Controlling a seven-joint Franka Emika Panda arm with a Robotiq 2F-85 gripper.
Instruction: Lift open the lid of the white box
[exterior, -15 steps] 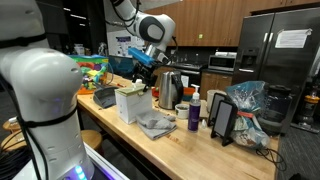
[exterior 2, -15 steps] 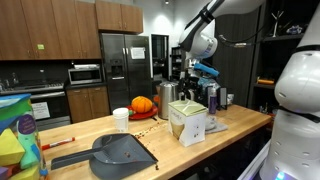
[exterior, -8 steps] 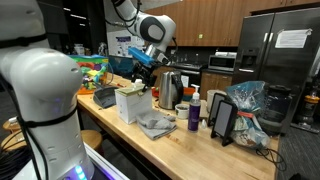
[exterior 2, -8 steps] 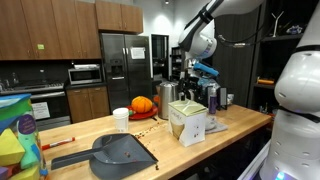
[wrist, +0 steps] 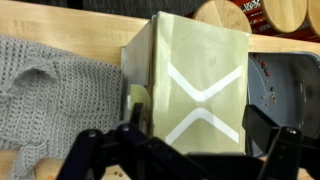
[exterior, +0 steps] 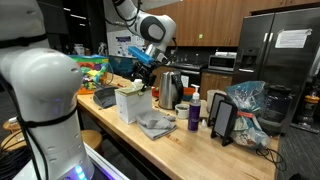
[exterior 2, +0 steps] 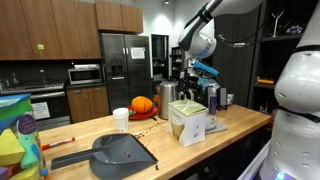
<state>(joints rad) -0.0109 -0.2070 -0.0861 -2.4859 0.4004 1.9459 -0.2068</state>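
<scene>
White box (exterior: 130, 104) stands upright on wooden counter (exterior: 200, 150), grey cloth (exterior: 155, 125) just beside it. Lid (wrist: 200, 85) lies flat on top, facing up. Gripper (exterior: 140, 82) hovers above, fingers spread apart.

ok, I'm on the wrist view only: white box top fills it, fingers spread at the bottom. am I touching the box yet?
Observer: No. In an exterior view the gripper hangs above the white box with open air between them.
Operator: anything tall close by that I can't see?
Observer: A steel kettle stands on the counter beside the box, taller than it.
Operator: and past the grey cloth?
Observer: A dark purple pump bottle stands there.
</scene>
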